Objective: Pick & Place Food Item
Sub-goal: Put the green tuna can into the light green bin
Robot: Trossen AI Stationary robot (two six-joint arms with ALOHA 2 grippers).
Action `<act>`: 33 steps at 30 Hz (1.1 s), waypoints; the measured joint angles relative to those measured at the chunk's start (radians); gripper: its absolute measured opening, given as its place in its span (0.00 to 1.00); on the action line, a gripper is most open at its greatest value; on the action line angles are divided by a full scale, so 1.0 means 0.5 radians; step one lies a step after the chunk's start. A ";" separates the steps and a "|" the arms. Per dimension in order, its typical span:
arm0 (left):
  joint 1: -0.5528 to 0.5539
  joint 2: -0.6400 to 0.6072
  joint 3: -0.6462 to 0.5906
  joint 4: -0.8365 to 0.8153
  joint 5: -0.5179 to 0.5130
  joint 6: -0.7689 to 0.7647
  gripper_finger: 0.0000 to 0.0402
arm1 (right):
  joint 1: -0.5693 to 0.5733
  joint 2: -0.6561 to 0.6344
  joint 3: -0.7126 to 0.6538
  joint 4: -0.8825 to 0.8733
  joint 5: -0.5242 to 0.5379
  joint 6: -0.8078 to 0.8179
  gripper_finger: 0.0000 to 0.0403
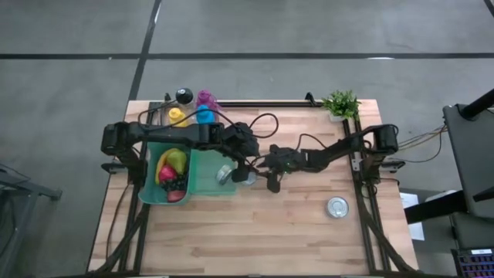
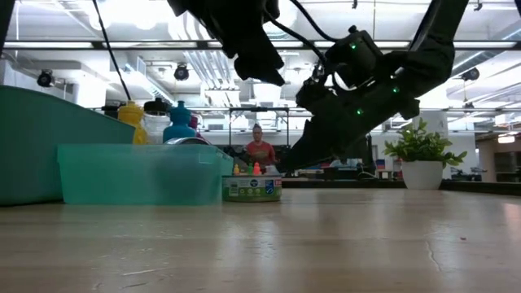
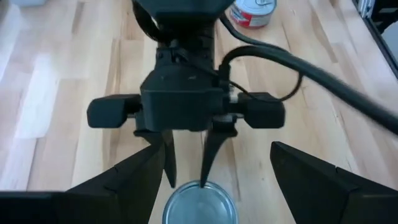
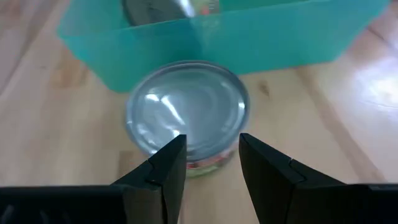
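Observation:
A flat food can (image 1: 245,177) (image 2: 252,187) with a silver lid (image 4: 186,112) stands on the wooden table, against the small teal container (image 2: 142,173) (image 4: 249,37). My left gripper (image 1: 245,158) (image 3: 214,152) hangs open well above the can (image 3: 200,202), one finger on each side of it. My right gripper (image 1: 262,171) (image 4: 211,143) slants down from the table's right. Its fingertips (image 2: 286,167) sit close together just over the can's right rim, with the can's edge between them.
A large teal bin (image 1: 147,177) of fruit sits left of the small container. A second can (image 1: 337,207) stands toward the near right. Bottles (image 1: 193,108) and a potted plant (image 1: 340,103) line the far edge. A person (image 2: 259,150) shows in the room behind.

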 joint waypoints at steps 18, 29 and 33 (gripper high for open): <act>0.001 0.002 -0.157 0.063 -0.014 -0.061 0.74 | 0.004 0.126 0.126 -0.118 -0.013 0.078 0.36; -0.001 0.002 -0.157 0.068 -0.013 -0.169 0.74 | 0.006 -0.005 0.072 -0.339 -0.017 0.173 0.36; -0.001 0.002 -0.157 0.068 -0.012 -0.180 0.74 | 0.006 -0.040 0.045 -0.364 -0.019 0.202 0.36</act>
